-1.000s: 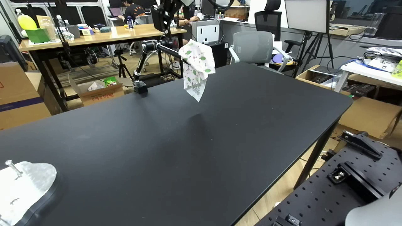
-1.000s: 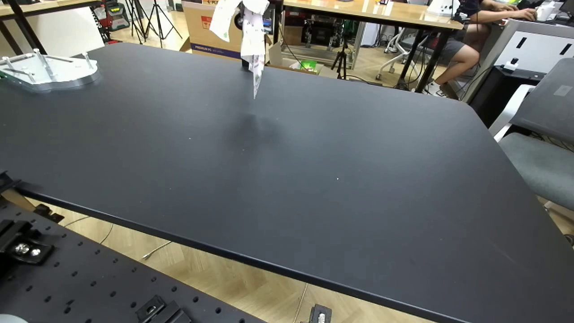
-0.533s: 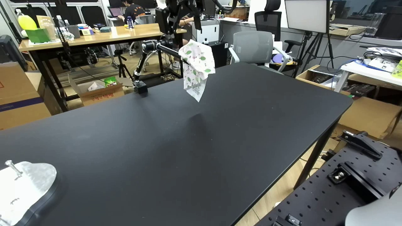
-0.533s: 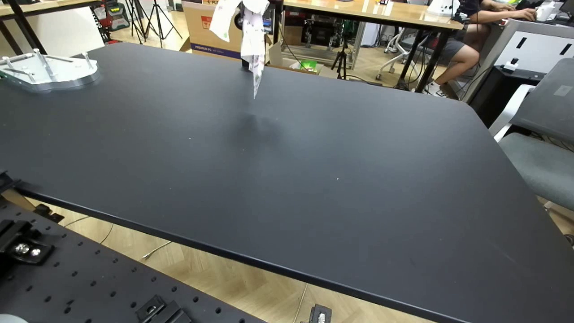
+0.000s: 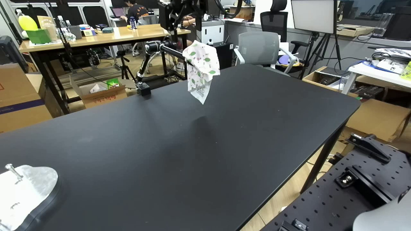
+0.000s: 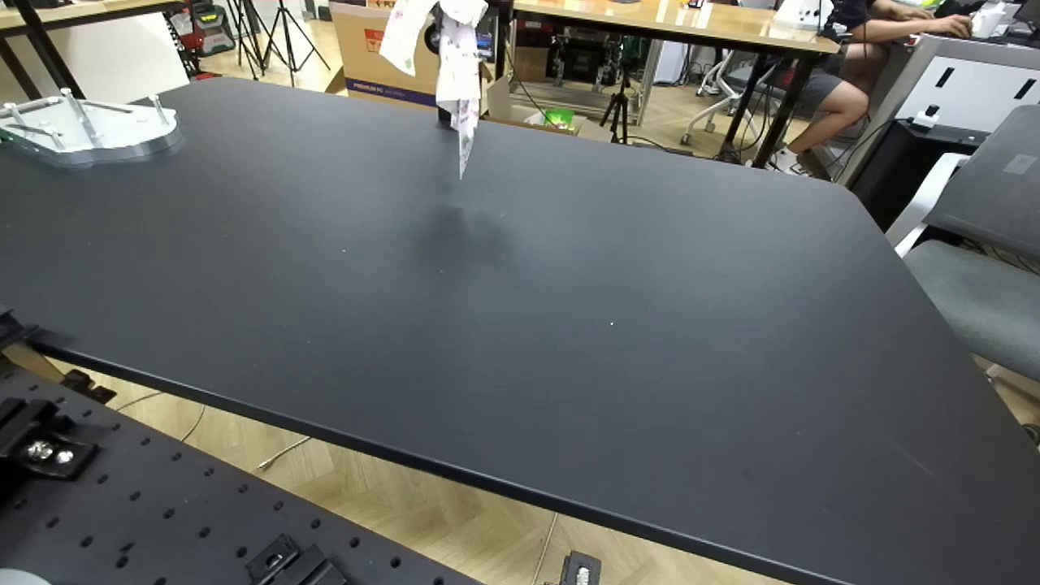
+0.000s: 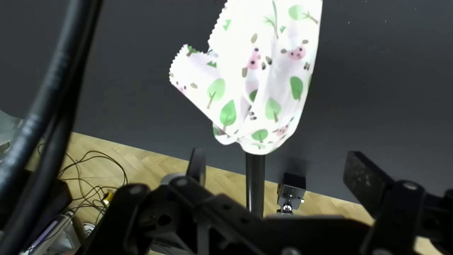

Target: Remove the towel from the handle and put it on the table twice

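The towel (image 5: 202, 65), white with green leaf and pink animal prints, hangs draped over the end of a black rod, the handle (image 5: 171, 51). Its lowest corner is above the black table (image 5: 160, 154). The towel (image 6: 459, 69) also shows near the top edge in an exterior view. My gripper (image 5: 186, 31) stands above and behind the rod. In the wrist view my gripper (image 7: 277, 167) is open, its fingers wide apart. The bare part of the handle (image 7: 254, 184) appears between them, while the towel (image 7: 263, 71) lies beyond the fingertips. Nothing is held.
A clamp (image 5: 143, 89) fixes the jointed arm of the handle to the table's far edge. A white rounded plate with metal posts (image 6: 89, 122) rests on the table. A perforated black base (image 5: 321, 199) adjoins the near side. A grey chair (image 5: 259, 48) stands behind.
In an exterior view my gripper has shifted right and then slightly lower toward the handle, and both fingers now show. The towel hangs unchanged.
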Motion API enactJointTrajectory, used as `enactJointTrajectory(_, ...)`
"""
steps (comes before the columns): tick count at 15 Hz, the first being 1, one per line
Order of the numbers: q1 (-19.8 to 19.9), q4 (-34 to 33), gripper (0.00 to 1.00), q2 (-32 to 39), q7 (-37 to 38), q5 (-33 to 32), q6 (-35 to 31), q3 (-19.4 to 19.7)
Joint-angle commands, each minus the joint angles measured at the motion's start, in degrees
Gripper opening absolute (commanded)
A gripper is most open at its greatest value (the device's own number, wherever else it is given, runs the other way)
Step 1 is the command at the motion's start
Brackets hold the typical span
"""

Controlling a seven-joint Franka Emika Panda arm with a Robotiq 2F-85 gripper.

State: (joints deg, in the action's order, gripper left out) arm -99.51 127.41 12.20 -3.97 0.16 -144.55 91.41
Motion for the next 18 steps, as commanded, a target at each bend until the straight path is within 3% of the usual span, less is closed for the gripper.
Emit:
enactJointTrajectory(1, 0.4, 1.4, 1.0, -3.7, -1.8, 1.0, -2.8, 0.1)
enactJointTrajectory(5, 0.4, 2.6, 1.0, -5.4, -2.8, 1.8, -3.6, 0.2)
enactJointTrajectory(7, 0.4, 3.1, 0.75, -6.0, -3.1, 1.9, -3.9, 0.3)
enactJointTrajectory(18, -0.3, 3.5, 0.02, -6.2, -3.2, 1.9, -4.6, 2.7)
